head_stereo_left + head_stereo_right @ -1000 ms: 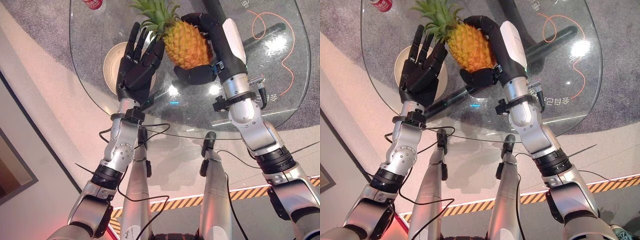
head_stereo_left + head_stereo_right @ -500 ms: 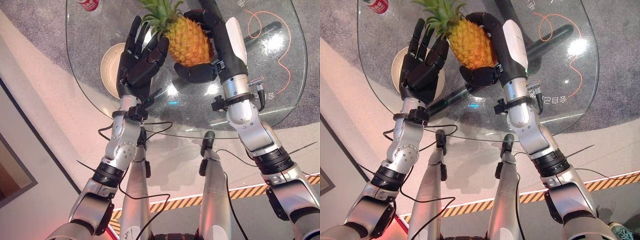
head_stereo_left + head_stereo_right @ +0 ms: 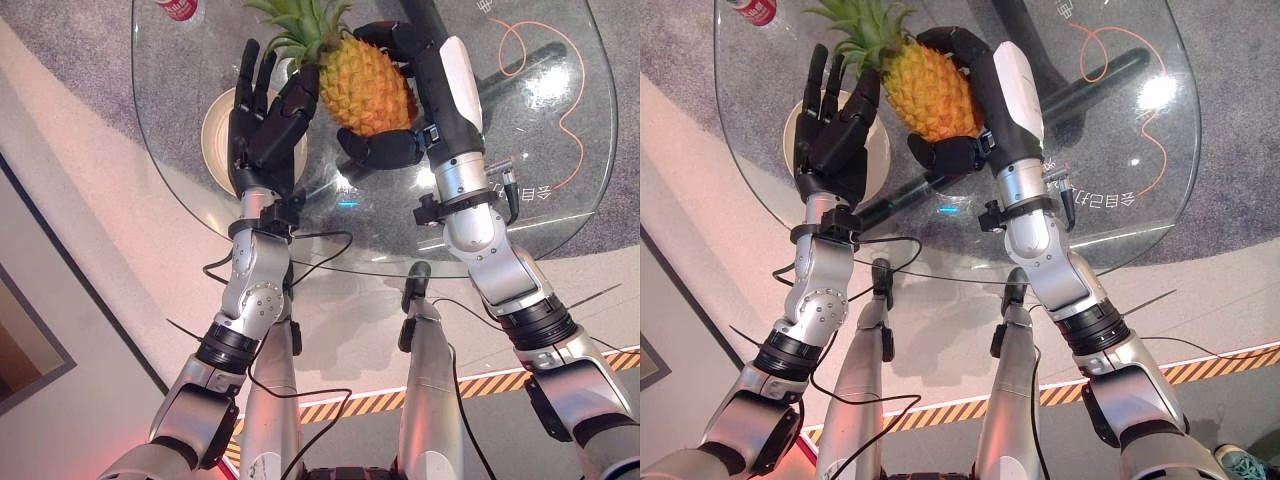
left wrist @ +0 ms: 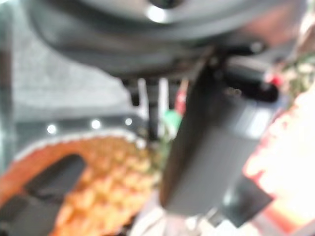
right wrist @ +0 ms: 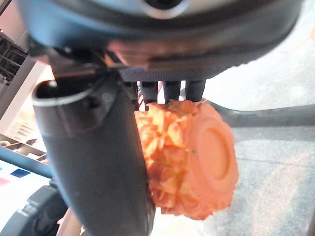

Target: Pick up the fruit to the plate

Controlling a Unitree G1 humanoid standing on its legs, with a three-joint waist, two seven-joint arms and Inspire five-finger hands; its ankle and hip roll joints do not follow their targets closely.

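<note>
A yellow pineapple (image 3: 365, 85) with a green crown is held above the glass table, and my right hand (image 3: 395, 148) is shut on it, thumb under its body and fingers over the far side. The right wrist view shows the fruit's base (image 5: 197, 157) past the thumb (image 5: 93, 162). My left hand (image 3: 262, 130) stands open beside the crown, fingers straight, hovering over a cream plate (image 3: 215, 130) on the table. The left wrist view shows the pineapple (image 4: 98, 187) beyond that hand's thumb (image 4: 206, 147).
The round glass table (image 3: 540, 150) has a dark leg showing beneath it. A red can (image 3: 180, 8) stands at the table's far left edge. An orange line is printed on the glass at the right.
My right hand has barely moved the pineapple. The left hand has barely shifted either and still sits over the plate.
</note>
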